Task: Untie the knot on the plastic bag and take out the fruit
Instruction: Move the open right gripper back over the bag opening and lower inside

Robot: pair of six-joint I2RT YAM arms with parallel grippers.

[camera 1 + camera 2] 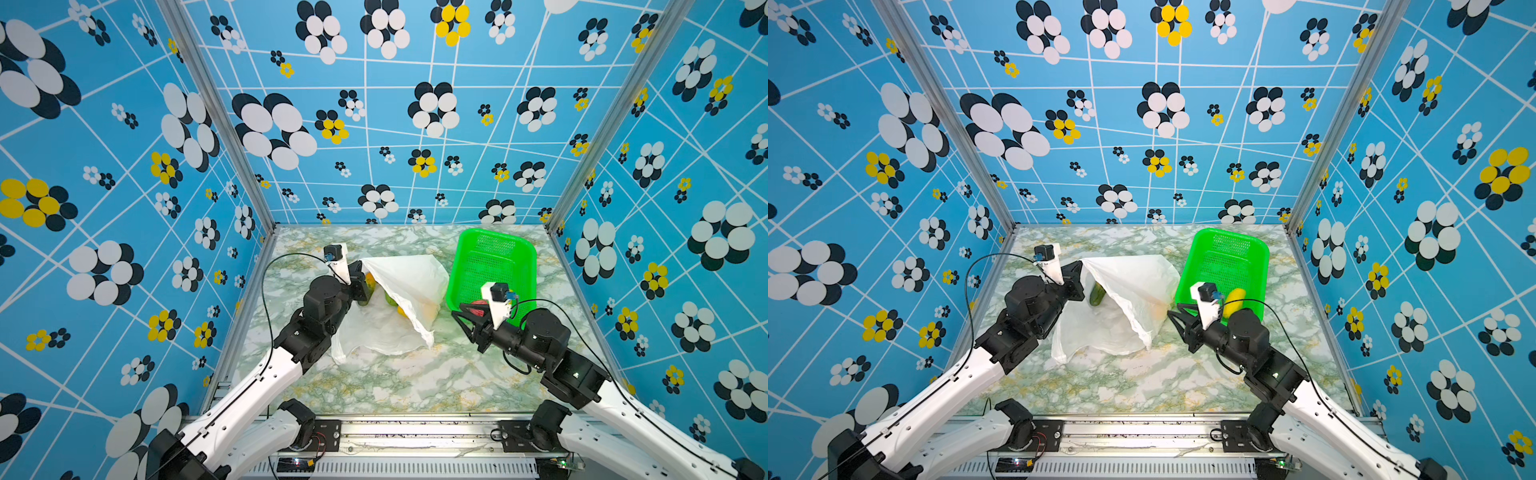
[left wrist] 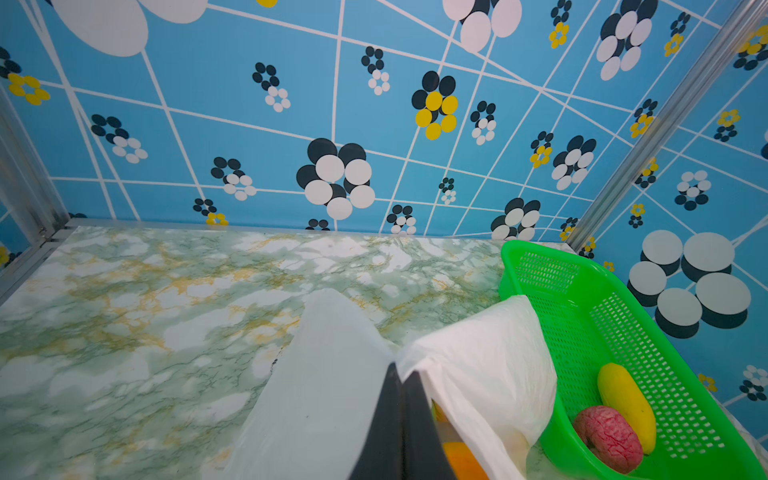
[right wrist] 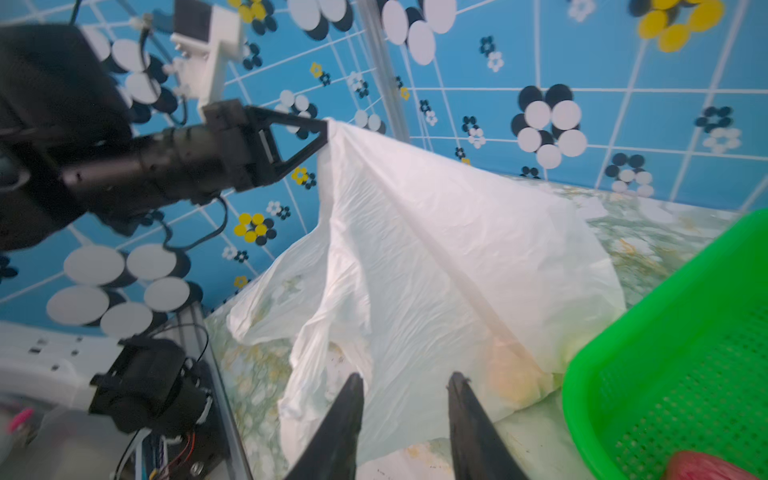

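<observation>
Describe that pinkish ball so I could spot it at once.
Look at the marble-patterned table, then the green mesh basket on its right side, beside the white bag. Two fruits lie at the basket's near end; the ball is the round, wrinkly red-pink one, unlike the long, smooth yellow fruit next to it.

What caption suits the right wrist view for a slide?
The left gripper pinches the plastic bag up by its edge; open right gripper faces it beside the green basket.

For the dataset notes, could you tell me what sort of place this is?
Probably a robot test booth: blue flower-print walls on aluminium posts enclose a marble-look table, with two arms mounted on its front rail.
</observation>
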